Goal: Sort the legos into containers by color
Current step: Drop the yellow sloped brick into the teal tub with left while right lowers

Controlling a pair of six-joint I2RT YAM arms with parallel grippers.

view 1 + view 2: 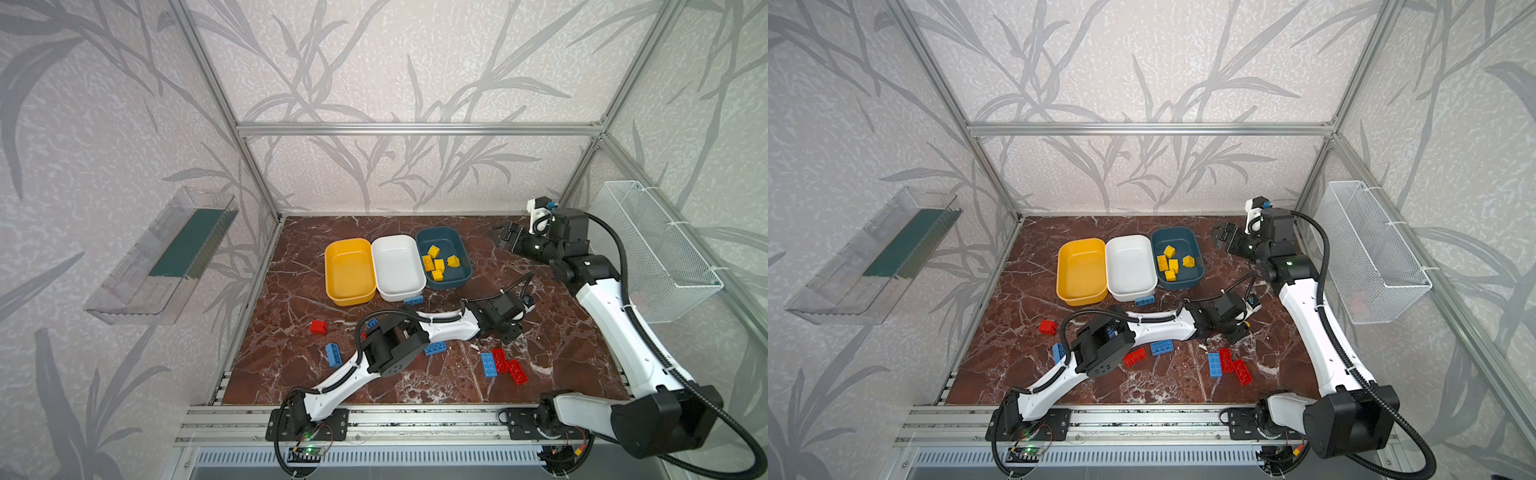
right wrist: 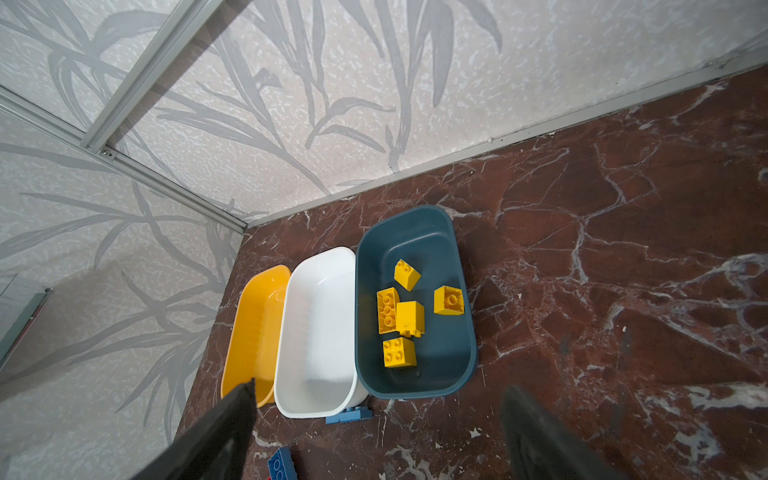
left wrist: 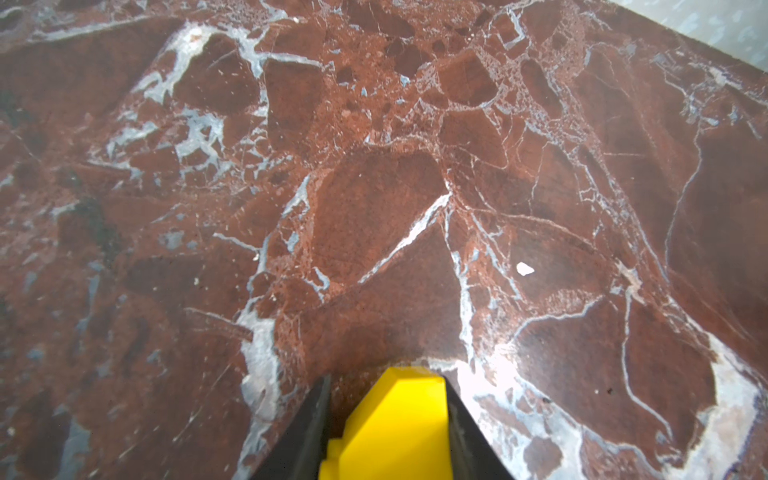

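At the lower centre of the left wrist view, the left gripper (image 3: 385, 380) is clamped on a yellow brick (image 3: 399, 424), with one black finger against each side, low over the marble table (image 3: 374, 208). Judging by its contents, the destination is the teal tub (image 1: 440, 239), which already holds five yellow bricks (image 2: 409, 318). In both top views this tub lies up and to the left of the left gripper, near but apart, with its long axis running up the frame. The right gripper (image 2: 380, 388) hovers closer to the tub, on its right side, jaws wide apart and empty. The held brick is bright and glossy, with bevelled facets at its forward end. A stud is visible at its lower left side.
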